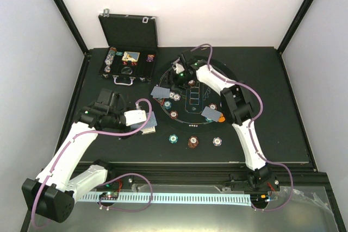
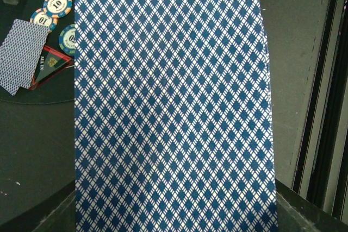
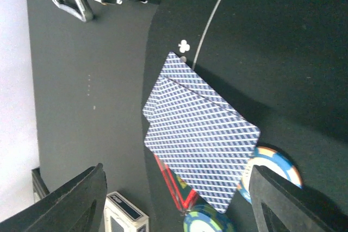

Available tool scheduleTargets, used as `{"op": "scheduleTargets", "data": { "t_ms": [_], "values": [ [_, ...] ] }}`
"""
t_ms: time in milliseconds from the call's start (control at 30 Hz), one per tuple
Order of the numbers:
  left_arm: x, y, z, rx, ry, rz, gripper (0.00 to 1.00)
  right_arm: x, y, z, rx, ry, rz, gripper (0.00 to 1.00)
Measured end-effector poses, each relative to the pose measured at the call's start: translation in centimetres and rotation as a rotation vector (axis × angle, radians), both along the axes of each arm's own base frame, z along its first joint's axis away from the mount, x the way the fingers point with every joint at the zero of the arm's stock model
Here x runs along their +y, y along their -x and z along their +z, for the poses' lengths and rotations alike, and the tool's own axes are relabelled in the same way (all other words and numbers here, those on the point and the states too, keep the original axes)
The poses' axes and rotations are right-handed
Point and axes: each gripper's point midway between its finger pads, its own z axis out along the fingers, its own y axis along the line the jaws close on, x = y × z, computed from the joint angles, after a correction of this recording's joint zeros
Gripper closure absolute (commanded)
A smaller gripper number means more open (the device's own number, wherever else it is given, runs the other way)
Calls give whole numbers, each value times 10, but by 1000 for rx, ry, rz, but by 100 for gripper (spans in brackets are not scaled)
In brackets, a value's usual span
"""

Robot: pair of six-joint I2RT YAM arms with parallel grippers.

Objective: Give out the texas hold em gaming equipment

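Note:
My left gripper (image 1: 140, 118) is shut on a stack of blue-backed cards (image 1: 151, 124) just left of the round mat; in the left wrist view the top card (image 2: 171, 112) fills the frame and hides the fingers. My right gripper (image 1: 175, 81) is open, hovering above two overlapping blue-backed cards (image 3: 201, 134) at the mat's left edge. A red triangle marker (image 3: 176, 186) pokes out under them, with a teal chip (image 3: 209, 222) and a blue-orange chip (image 3: 272, 169) beside. More cards (image 1: 209, 113) with an orange disc (image 1: 221, 118) lie on the mat's right.
The open black case (image 1: 128, 52) stands at the back left. Three chips (image 1: 193, 142) lie in a row in front of the mat (image 1: 187, 119). A small white part of my left arm shows by my right gripper's left finger. Cables loop near both arms.

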Motion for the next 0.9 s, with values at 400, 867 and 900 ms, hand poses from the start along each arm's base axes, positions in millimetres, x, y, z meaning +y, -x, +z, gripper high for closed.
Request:
{"op": "scheduleTargets", "data": {
  "t_ms": [400,867,900],
  "values": [
    [0,0,0,1,0,0,98,-41,51,47,-50,-25,-13,4],
    [0,-1,-1,7,-1,0,98,-9,209,85,-6,-335,158,0],
    [0,-1,-1,6,-1,0,98,-1,218,89,-5,-352,181,0]
  ]
}}
